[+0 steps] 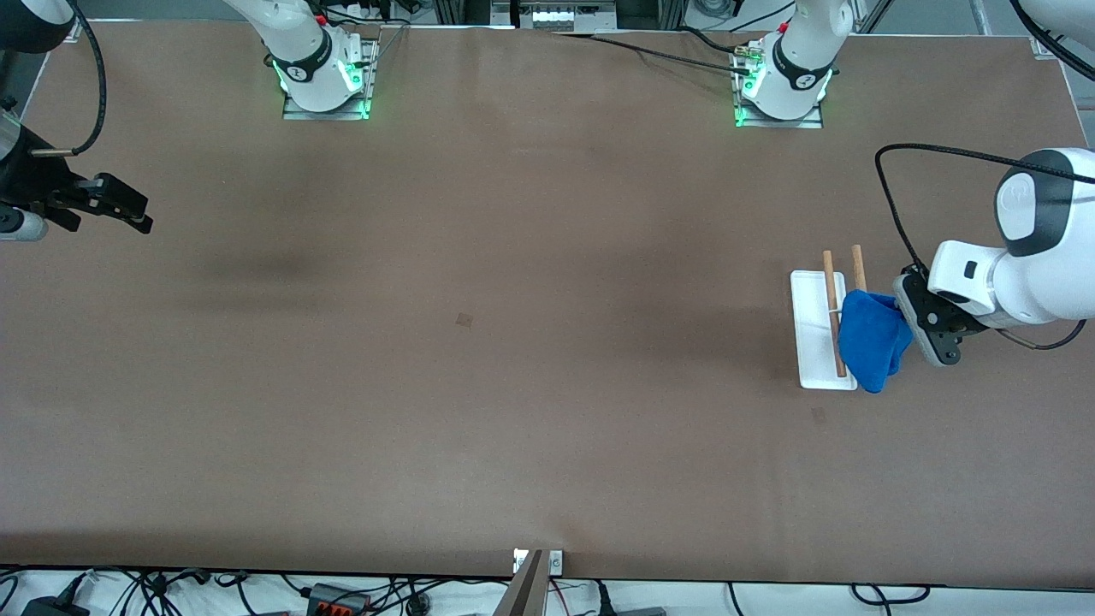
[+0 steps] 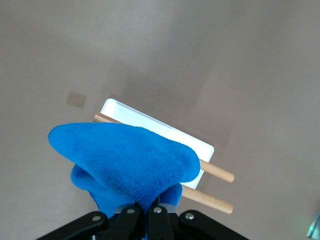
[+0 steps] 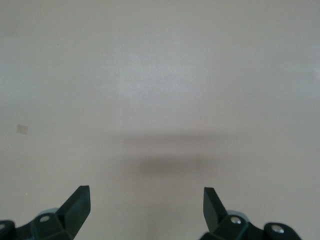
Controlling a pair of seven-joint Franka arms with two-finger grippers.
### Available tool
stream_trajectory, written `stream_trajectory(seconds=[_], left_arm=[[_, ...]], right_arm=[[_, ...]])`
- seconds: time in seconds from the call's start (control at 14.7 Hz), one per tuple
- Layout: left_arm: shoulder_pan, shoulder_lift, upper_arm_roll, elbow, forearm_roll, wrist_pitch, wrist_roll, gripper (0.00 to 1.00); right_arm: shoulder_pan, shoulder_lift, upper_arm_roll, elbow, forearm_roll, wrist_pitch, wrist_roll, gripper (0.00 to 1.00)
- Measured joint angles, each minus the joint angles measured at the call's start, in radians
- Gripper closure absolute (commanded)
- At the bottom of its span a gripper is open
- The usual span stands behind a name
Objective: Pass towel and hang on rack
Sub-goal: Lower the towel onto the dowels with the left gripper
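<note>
Two grippers: the left gripper (image 1: 908,318) pinches the towel (image 1: 871,339) over the rack (image 1: 823,330), not yet draped across its rods; the right gripper (image 1: 128,208) waits agape, well apart from the rack.

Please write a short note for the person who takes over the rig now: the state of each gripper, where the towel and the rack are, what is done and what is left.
Left gripper: jaws shut on the towel, held over the rack at the left arm's end of the table.
Right gripper: jaws open, holds nothing, waits over bare table at the right arm's end.
Towel: bunched, hanging from the left gripper over the two wooden rods; not released.
Done: the towel is with the left arm, at the rack.
Left: drape it over the rods, open the jaws, withdraw.
</note>
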Motion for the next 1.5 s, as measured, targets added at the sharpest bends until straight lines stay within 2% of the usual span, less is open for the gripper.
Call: stream_trajectory(seconds=[0.48, 0.68, 0.95, 1.29, 1.5], left_arm=[[0.001, -0.030, -0.022, -0.036, -0.054, -0.003, -0.108, 0.99], [0.005, -0.062, -0.025, -0.040, -0.109, -0.039, -0.106, 0.99], [0.028, -0.071, -0.025, -0.049, -0.134, -0.044, -0.058, 0.99], [0.035, -0.054, -0.025, -0.071, -0.137, -0.006, -0.022, 0.98], [0.035, -0.045, -0.025, -0.103, -0.137, 0.064, -0.014, 0.98]], right_arm=[[-0.034, 0.014, 0.014, 0.002, 0.000, 0.000, -0.007, 0.00], [-0.047, 0.014, 0.045, 0.003, 0.000, 0.000, -0.009, 0.00], [-0.054, 0.014, 0.050, 0.006, 0.000, -0.011, -0.009, 0.00], [-0.062, 0.014, 0.051, 0.006, 0.000, -0.022, -0.009, 0.00], [-0.062, 0.014, 0.051, 0.006, 0.000, -0.023, -0.009, 0.00]])
